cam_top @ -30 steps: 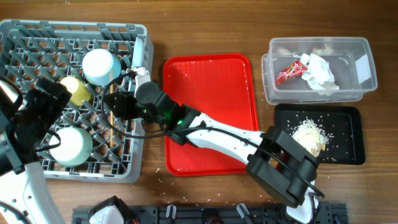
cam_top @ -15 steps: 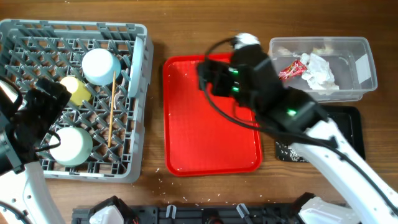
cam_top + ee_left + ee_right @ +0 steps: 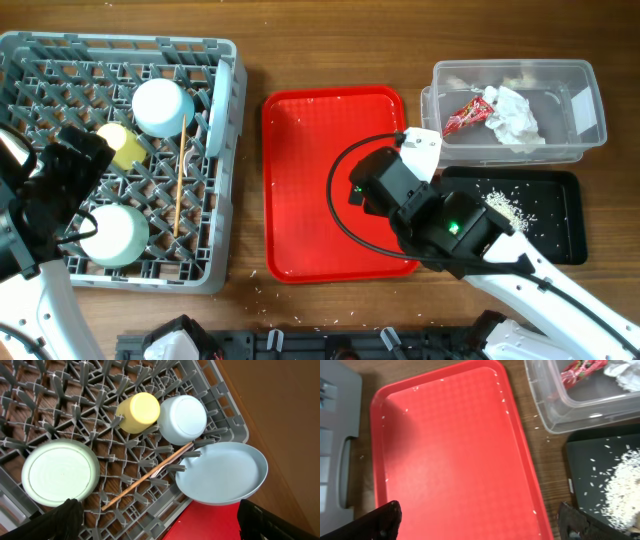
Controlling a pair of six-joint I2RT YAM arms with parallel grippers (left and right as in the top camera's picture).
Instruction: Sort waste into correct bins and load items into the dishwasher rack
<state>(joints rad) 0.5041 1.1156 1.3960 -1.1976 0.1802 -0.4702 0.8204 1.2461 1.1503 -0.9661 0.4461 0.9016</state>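
Chopsticks [image 3: 150, 476] flat in grey rack [image 3: 230, 407], beneath left gripper [image 3: 165, 522] fingers apart, right gripper [image 3: 481, 522] likewise apart over red tray [image 3: 450, 445]

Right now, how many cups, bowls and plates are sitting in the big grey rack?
Yellow cup: 1
Bowls: 2
Blue plate: 1
Total: 4

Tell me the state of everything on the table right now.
Two bowls: upside down in rack.
Yellow cup: in rack.
Plate: on edge in rack.
Chopsticks: lying flat in rack.
Red tray: bare but for stray grains.
Clear tub: holds wrapper, tissue.
Black tray: holds rice scraps.
Left gripper: open.
Right gripper: open.
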